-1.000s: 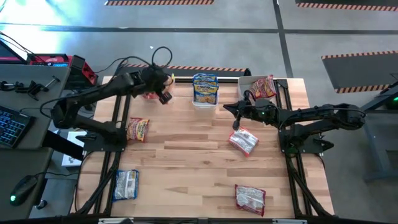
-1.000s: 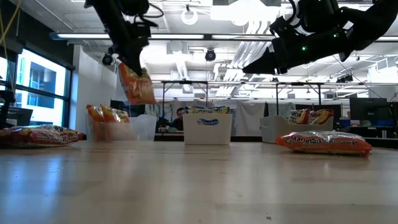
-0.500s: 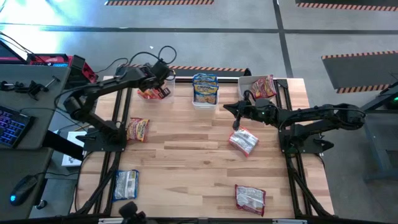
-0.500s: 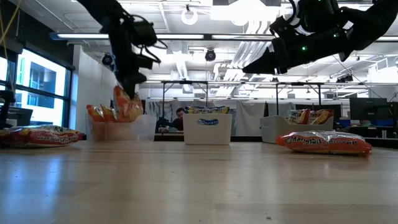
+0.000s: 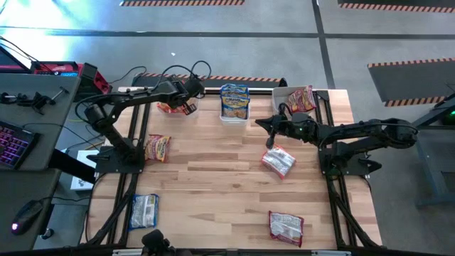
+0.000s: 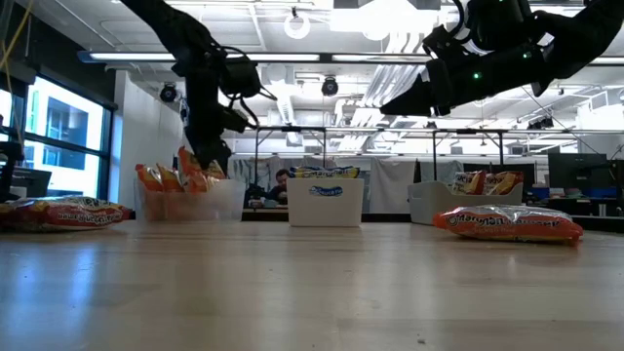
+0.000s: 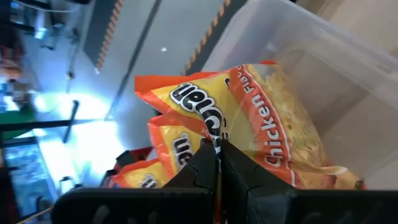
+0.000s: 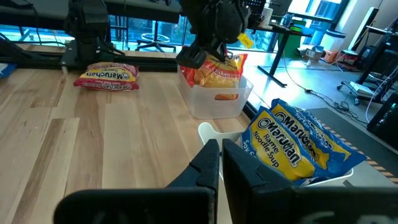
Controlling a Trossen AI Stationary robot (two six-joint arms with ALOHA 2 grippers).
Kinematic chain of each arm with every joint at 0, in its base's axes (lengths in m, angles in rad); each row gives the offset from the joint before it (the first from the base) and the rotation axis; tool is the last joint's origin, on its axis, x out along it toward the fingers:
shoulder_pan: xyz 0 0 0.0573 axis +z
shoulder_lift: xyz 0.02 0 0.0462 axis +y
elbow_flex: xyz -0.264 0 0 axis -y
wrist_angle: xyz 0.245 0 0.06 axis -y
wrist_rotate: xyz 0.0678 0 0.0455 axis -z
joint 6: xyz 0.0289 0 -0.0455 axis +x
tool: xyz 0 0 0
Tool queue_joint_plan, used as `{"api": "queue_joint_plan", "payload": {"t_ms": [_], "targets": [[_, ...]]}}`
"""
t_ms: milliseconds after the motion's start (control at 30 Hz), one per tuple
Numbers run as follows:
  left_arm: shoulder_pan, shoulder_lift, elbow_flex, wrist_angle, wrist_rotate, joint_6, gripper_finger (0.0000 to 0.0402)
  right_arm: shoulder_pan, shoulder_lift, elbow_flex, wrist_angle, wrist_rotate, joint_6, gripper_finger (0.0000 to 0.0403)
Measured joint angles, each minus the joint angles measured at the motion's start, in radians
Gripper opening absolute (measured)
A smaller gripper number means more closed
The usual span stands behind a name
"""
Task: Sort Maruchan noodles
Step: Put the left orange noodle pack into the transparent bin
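Note:
My left gripper [image 5: 180, 104] reaches down into the clear far-left bin [image 6: 185, 203], shut on an orange chicken Maruchan packet [image 7: 261, 118]. Other orange packets [image 7: 168, 143] stand beside it in that bin. My right gripper [image 5: 259, 124] hovers shut and holds nothing, above the table near a pink packet [image 5: 279, 161] that lies flat. More packets lie flat on the table: an orange-red one [image 5: 158, 148], a blue-and-white one [image 5: 144, 211] and a pink one [image 5: 286, 227]. My left gripper pinches the orange packet's crimped end edge [image 7: 214, 138] between its two fingers. The fingers slant down from above into the bin. The packet stands on end below them, down among the other orange packets inside the bin.
A middle bin [image 5: 234, 114] holds blue packets [image 8: 292, 146], and a far-right bin [image 5: 284, 92] holds two pink packets [image 5: 303, 99]. Bare wood lies open across the table's middle. Black frame rails run along both sides of the table.
My left gripper has gone down and toward the table's far edge, tipping more steeply and rolling. The orange packet, which hung clear above the left bin, has sunk in among the packets there. The gripper stays shut on it.

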Motion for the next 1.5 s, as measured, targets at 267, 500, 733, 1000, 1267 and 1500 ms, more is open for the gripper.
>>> {"api": "queue_joint_plan", "payload": {"t_ms": [267,500,733,1000,1267,1500], "targets": [[-0.036,0.0,0.0,-0.005,-0.096,-0.001,0.0,0.0,0.0,0.0,0.0,0.0,-0.011,0.0004],[-0.074,-0.001,-0.016,0.005,-0.083,-0.049,0.0,0.0,0.0,0.0,0.0,0.0,-0.012,0.0004],[-0.107,-0.001,-0.111,0.043,-0.104,-0.126,0.0,0.0,0.0,0.0,0.0,-0.013,-0.018,0.0004],[-0.12,-0.001,-0.13,0.083,-0.104,-0.135,0.0,0.0,0.0,0.0,0.007,-0.024,-0.018,0.0004],[-0.119,-0.001,-0.13,0.113,-0.113,-0.084,0.0042,0.0,0.0,0.0,0.007,-0.025,-0.017,0.0004],[-0.101,-0.001,-0.13,0.114,-0.124,-0.071,0.0103,0.0,0.0,0.0,0.007,-0.026,-0.017,0.0004]]}}
